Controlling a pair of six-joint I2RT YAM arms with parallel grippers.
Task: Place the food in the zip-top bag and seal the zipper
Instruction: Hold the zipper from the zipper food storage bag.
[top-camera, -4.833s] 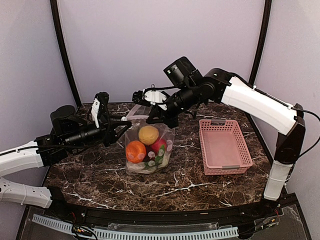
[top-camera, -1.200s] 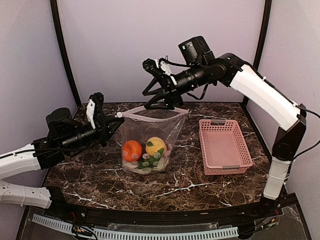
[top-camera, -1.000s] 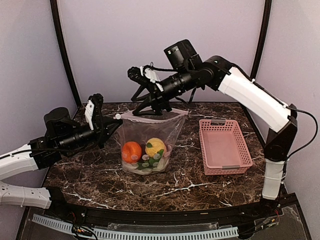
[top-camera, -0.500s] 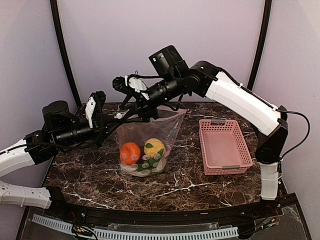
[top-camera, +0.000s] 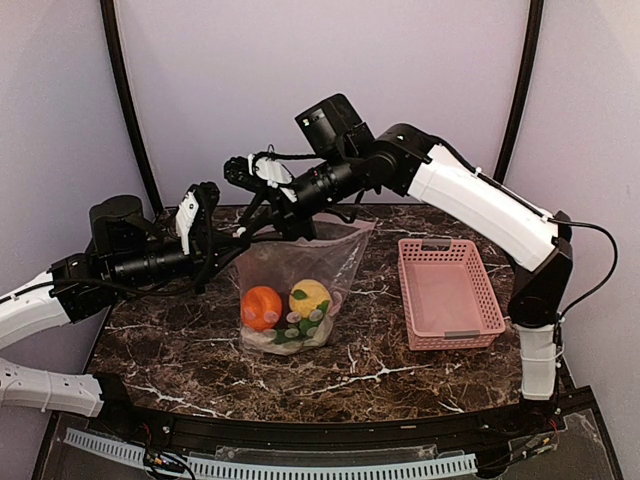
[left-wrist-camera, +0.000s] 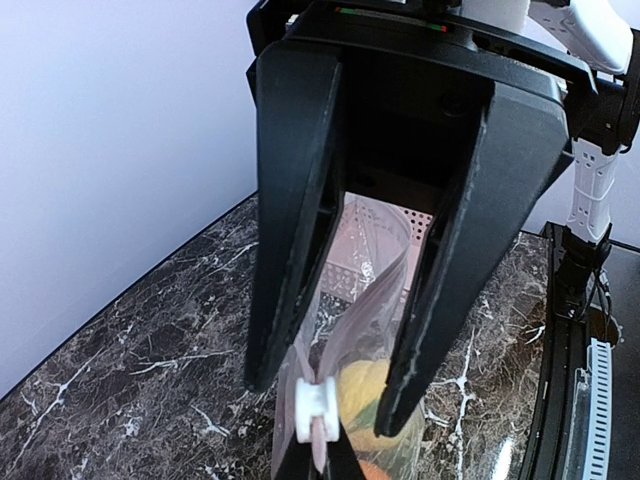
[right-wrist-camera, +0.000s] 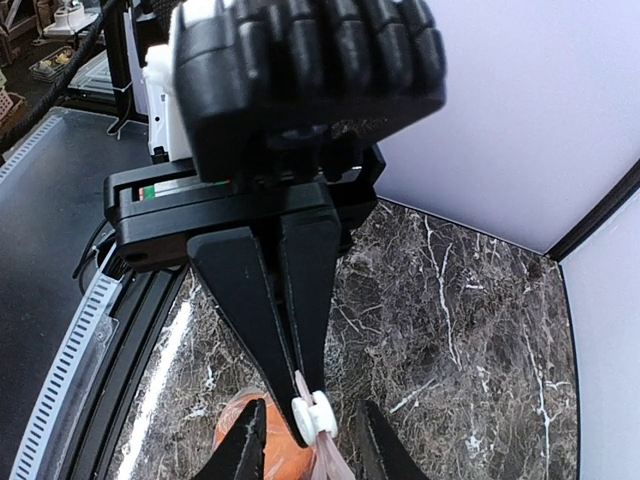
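The clear zip-top bag stands upright on the marble table with the food inside: an orange piece, a yellow one and pale pieces at the bottom. My left gripper is shut on the zipper strip at the bag's top left corner. A white slider sits on the strip right at its fingertips. My right gripper is open, one finger on each side of the slider, not touching it.
An empty pink lattice basket stands to the right of the bag. The right arm stretches across above the bag's mouth. Dark corner posts and pale walls close off the back of the table.
My right gripper has travelled left along the bag's mouth to the corner held by my left gripper, and its jaws have opened. The bag's mouth looks flatter now.
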